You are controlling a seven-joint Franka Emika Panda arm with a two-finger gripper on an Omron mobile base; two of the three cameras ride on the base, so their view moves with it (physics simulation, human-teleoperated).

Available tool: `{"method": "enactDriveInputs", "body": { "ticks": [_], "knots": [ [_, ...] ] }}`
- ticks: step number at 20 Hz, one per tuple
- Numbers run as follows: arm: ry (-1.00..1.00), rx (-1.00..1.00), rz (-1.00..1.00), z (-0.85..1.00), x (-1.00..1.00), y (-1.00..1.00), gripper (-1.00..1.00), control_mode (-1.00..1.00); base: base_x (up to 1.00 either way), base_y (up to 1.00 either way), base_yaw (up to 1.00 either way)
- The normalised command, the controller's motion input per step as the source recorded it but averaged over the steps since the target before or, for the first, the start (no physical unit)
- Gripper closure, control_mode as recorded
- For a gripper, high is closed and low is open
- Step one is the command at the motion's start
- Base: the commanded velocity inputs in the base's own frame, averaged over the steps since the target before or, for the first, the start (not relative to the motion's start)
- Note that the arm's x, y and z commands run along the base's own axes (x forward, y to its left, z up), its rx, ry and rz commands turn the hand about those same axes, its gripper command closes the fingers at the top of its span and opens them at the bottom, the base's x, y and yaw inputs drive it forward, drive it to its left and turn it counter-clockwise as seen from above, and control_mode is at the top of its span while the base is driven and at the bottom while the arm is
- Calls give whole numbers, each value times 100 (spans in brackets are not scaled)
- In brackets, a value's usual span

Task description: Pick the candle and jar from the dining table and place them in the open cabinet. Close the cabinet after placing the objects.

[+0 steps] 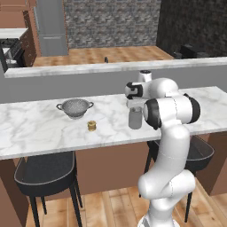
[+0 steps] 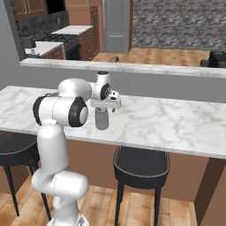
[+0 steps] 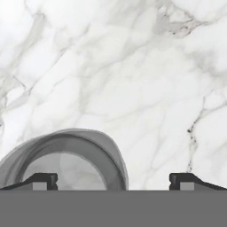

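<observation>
Tool point(image 3: 113, 181) open above unlabelled jar point(image 1: 135, 118).

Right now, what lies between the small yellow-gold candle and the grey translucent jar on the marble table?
Nothing: in the left base view, bare marble separates the candle from the jar.

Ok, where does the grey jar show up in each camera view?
Left base view: jar right of centre on the dining table, under the end effector.
Right base view: jar left of centre, near the table's front edge.
Hand view: jar at bottom left, seen from above.
Shared landmark: the marble tabletop.
</observation>
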Motion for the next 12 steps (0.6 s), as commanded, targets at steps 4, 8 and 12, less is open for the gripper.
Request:
{"method": "enactDriveInputs", "body": {
  "ticks": [4, 8, 12],
  "knots": [
    [0, 0, 0, -15, 0, 0, -100, -100, 0, 0, 0],
    [0, 0, 0, -15, 0, 0, -100, -100, 0, 0, 0],
    [0, 0, 0, -11, 0, 0, -100, -100, 0, 0, 0]
  ]
}}
